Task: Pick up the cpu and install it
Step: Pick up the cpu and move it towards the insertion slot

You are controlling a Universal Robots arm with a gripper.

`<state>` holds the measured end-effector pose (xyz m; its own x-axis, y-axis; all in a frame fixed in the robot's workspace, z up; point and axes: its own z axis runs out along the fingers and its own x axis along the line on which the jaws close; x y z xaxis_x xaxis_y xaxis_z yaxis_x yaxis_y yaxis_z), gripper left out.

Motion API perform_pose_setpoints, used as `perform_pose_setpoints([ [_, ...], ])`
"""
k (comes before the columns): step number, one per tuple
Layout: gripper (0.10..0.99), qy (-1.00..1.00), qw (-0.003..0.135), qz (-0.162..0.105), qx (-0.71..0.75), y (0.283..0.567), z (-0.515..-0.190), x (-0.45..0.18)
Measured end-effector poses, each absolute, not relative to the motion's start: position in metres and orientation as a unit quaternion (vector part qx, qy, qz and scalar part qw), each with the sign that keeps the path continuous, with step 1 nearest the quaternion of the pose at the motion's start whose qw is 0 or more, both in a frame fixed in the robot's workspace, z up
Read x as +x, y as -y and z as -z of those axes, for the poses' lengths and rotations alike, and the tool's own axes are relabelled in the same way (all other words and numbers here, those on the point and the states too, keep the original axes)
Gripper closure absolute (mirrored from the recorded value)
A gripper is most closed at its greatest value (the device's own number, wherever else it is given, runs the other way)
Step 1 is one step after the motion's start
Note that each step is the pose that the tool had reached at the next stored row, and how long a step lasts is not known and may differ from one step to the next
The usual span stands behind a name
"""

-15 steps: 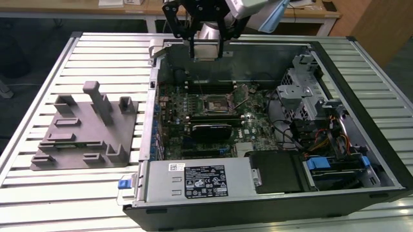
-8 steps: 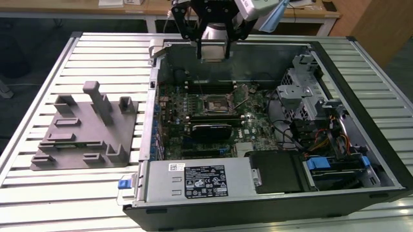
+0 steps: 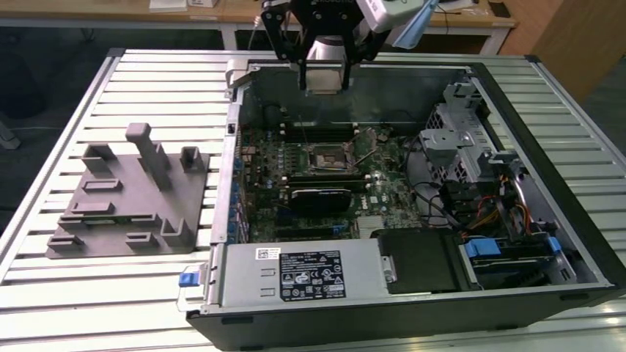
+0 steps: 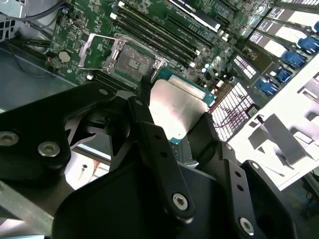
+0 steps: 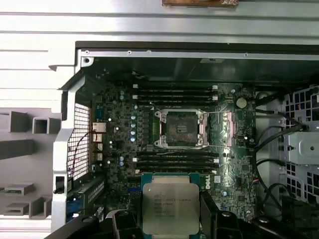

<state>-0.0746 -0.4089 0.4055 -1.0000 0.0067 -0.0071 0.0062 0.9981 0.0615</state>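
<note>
Arm: hangs at the exterior view's top centre, over the open case (image 3: 391,323).
Tool (image 3: 324,81): clenched on the cpu (image 5: 167,206), gripping two of its edges.
Cpu: held in the air, apart from the bare socket (image 5: 180,128).
Table (image 3: 127,293): slatted metal, with a grey fixture (image 3: 127,198) at the exterior view's left.
Room: wooden desk (image 3: 196,11) behind.

cpu (image 5: 166,206) in tool (image 5: 169,215), socket (image 5: 180,128) beyond

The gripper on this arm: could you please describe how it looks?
The gripper is matte black, built from flat linkage bars joined by silver screws, with two slim black fingers. In the exterior view a silver-grey wrist body sits above it.
</note>
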Motion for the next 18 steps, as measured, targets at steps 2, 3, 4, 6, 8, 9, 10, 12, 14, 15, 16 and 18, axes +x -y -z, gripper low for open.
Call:
perform_pose_setpoints([
  [2,0.541,-1.000,0.004,-0.030,0.003,0.409,-0.404,-0.074],
  [3,0.541,-1.000,0.004,-0.030,0.003,0.409,-0.403,-0.074],
  [4,0.541,-1.000,0.004,-0.029,0.003,0.409,-0.402,-0.074],
  [6,0.541,-1.000,0.004,-0.027,0.003,0.409,-0.401,-0.074],
  [8,0.541,-1.000,0.004,-0.024,0.003,0.409,-0.399,-0.074],
  [9,0.541,-1.000,0.004,-0.023,0.003,0.409,-0.398,-0.074],
  [10,0.541,-1.000,0.004,-0.022,0.003,0.409,-0.397,-0.074],
  [12,0.541,-1.000,0.004,-0.019,0.003,0.408,-0.395,-0.074],
  [14,0.541,-1.000,0.004,-0.015,0.003,0.408,-0.393,-0.074],
  [15,0.541,-1.000,0.004,-0.014,0.003,0.408,-0.392,-0.074],
  [16,0.541,-1.000,0.004,-0.012,0.003,0.407,-0.390,-0.074],
  [18,0.541,-1.000,0.004,-0.010,0.003,0.407,-0.388,-0.073],
])
